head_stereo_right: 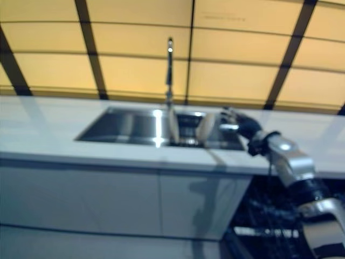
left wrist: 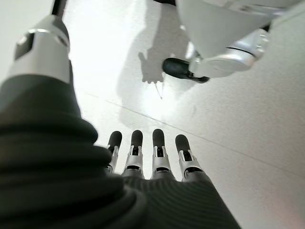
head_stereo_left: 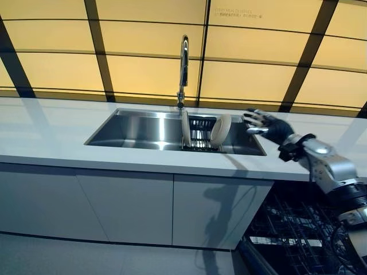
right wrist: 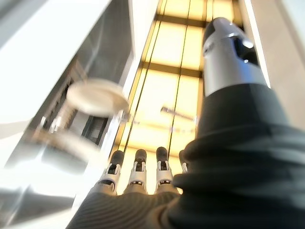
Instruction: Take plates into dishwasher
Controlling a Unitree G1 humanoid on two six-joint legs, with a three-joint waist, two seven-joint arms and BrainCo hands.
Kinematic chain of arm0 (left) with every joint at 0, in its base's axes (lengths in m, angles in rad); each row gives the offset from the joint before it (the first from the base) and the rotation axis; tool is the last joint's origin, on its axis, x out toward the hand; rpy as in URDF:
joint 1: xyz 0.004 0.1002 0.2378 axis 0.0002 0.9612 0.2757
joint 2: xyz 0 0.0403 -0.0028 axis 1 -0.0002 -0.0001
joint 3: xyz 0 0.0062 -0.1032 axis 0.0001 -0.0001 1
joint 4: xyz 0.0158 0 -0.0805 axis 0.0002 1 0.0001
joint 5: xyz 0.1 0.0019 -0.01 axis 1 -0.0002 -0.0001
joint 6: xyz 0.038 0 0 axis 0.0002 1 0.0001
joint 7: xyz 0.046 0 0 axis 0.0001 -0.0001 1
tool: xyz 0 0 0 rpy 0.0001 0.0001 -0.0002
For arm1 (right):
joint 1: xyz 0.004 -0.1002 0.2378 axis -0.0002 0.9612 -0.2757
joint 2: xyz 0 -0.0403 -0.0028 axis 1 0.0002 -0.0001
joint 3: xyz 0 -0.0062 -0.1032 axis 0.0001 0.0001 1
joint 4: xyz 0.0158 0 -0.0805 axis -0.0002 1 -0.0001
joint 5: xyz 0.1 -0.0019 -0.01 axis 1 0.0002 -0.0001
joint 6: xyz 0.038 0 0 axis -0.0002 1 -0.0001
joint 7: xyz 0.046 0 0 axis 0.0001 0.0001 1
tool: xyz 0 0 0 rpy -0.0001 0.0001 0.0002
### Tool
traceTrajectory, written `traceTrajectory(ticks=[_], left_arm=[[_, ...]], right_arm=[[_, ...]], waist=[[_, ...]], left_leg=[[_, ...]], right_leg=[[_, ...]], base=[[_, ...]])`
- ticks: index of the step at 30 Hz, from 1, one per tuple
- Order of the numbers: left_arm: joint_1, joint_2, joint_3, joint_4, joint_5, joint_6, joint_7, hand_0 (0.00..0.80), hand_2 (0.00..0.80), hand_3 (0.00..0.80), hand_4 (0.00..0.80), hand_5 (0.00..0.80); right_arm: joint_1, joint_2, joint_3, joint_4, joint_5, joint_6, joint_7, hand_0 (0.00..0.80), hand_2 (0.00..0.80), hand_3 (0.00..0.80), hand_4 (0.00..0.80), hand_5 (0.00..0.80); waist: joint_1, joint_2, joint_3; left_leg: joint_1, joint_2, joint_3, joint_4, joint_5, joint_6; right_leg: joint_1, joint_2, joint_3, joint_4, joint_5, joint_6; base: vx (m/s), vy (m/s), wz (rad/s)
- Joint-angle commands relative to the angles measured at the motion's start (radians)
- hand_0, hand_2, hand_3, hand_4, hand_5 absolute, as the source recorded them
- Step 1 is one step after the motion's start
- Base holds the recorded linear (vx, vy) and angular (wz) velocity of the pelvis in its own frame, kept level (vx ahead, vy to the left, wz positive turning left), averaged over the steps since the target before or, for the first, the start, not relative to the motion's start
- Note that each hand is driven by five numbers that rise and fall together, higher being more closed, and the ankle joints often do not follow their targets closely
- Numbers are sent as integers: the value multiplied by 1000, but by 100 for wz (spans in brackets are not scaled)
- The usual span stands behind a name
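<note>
White countertop with steel sink, two plates upright in the sink rack, right hand open-fingered just beside them, empty; left hand straight-fingered over floor, empty.

- The black wire dishwasher rack at the near right is cut off by the picture's edge.
- The dark wire dish rack in the steel sink is partly hidden behind two pale round plates.
</note>
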Motion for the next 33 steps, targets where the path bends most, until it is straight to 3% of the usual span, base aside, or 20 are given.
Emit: traceTrajectory(ticks=[1, 7, 8, 9, 10, 12, 13, 15, 16, 17, 18, 19, 22, 28, 33], left_arm=[[-22, 53, -30, 60, -2, -33, -13, 0, 0, 0, 0, 0], [-51, 35, -53, 31, -82, -47, -20, 0, 0, 0, 0, 0], [-57, 17, -43, 27, -151, -47, -5, 0, 0, 0, 0, 0], [-57, 11, -40, 26, -159, -50, -2, 0, 0, 0, 0, 0], [-53, -12, -22, 27, -161, -66, -1, 0, 0, 0, 0, 0], [-48, -22, -11, 13, -123, -64, -7, 0, 0, 0, 0, 0], [-52, -23, -20, -2, -110, -46, -4, 0, 0, 0, 0, 0], [-47, -10, -39, -13, -131, -41, 1, 0, 0, 0, 0, 0], [-46, -10, -39, -14, -129, -42, 1, 0, 0, 0, 0, 0], [-54, -4, -43, -31, -111, -27, -3, 0, 0, 0, 0, 0], [-72, -1, -52, -40, -124, -13, 9, 0, 0, 0, 0, 0], [-98, 2, -59, -42, -128, -4, 19, 0, 0, 0, 0, 0], [-130, 9, -73, -28, -128, -12, 10, 0, 0, 0, 0, 0], [-127, 20, -86, -16, -90, -40, -23, 0, 0, 0, 0, 0], [-115, 12, -83, -15, -83, -48, -43, 0, 0, 0, 0, 0]], right_arm=[[-121, -7, -42, 82, 46, -57, -68, 0, 0, 0, 0, 0], [-184, -27, -11, 157, 28, -30, -157, 0, 0, 0, 0, 0], [-208, -28, -4, 176, 14, -27, -179, 0, 0, 0, 0, 0], [-213, -28, 1, 178, 14, -27, -184, 0, 0, 0, 0, 0], [-216, -24, 20, 170, 9, -36, -233, 0, 0, 0, 0, 0], [-208, -8, 21, 149, -21, -29, -303, 0, 0, 0, 0, 0], [-194, 15, 9, 137, -50, -15, -332, 0, 0, 0, 0, 0], [-188, 61, 28, 169, -119, -31, -322, 0, 0, 0, 0, 0], [-190, 63, 34, 175, -122, -39, -324, 0, 0, 0, 0, 0], [-179, 68, 45, 154, -106, -33, -308, 0, 0, 0, 0, 0], [-173, 55, 39, 110, -81, 14, -294, 0, 0, 0, 0, 0], [-170, 42, 34, 112, -91, 34, -266, 0, 0, 0, 0, 0], [-172, 18, 27, 161, -99, 45, -183, 0, 0, 0, 0, 0], [-155, 0, 20, 173, -60, 65, -140, 0, 0, 0, 0, 0], [-120, 23, 27, 159, -81, 96, -114, 0, 0, 0, 0, 0]], waist=[[20, -39, -13], [14, -46, -16], [7, -45, -21], [8, -46, -19], [29, -74, 6], [72, -100, 50], [100, -94, 69], [137, -51, 89], [145, -50, 97], [158, -47, 106], [154, -50, 97], [141, -52, 83], [129, -59, 57], [131, -80, 20], [135, -91, 24]], left_leg=[[32, -37, -7, 7, -14, 31], [56, 7, -5, 75, -49, 3], [55, 60, 0, 187, 46, -26], [38, 71, 0, 242, 86, -34], [-131, 76, -7, 534, 239, -54], [-345, 50, -17, 749, 292, -55], [-434, 17, -10, 711, 277, -43], [-404, 6, 54, 305, 248, -27], [-390, 1, 73, 269, 265, -27], [-381, -40, 62, 201, 249, -7], [-360, -56, 49, 146, 222, 1], [-318, -58, 66, 118, 199, 12], [-230, -56, 52, 34, 188, 18], [-222, -53, 57, 17, 174, 30], [-220, -45, 69, 35, 152, 38]], right_leg=[[-62, -141, 16, 98, 2, 175], [-66, -138, 10, 142, -35, 144], [-64, -120, -1, 143, -48, 114], [-55, -115, -3, 141, -53, 106], [1, -111, 14, 128, -71, 69], [60, -115, 27, 130, -87, 42], [101, -109, 23, 127, -101, 44], [172, -65, 36, 89, -119, 80], [188, -64, 45, 90, -129, 78], [205, -64, 67, 102, -155, 80], [211, -72, 74, 92, -157, 90], [196, -88, 59, 96, -152, 102], [176, -114, 23, 91, -135, 132], [157, -127, -9, 82, -137, 142], [153, -141, -8, 74, -129, 151]], base=[[137, -61, -2], [104, -71, -3], [67, -52, 1], [106, -154, 2], [110, -194, -9], [170, -126, -18], [272, 108, -23], [348, 227, -57], [249, 173, -92], [141, 110, -80], [145, 153, -58], [106, 106, -23], [108, 38, -34], [68, -2, 3], [70, 13, 17]])
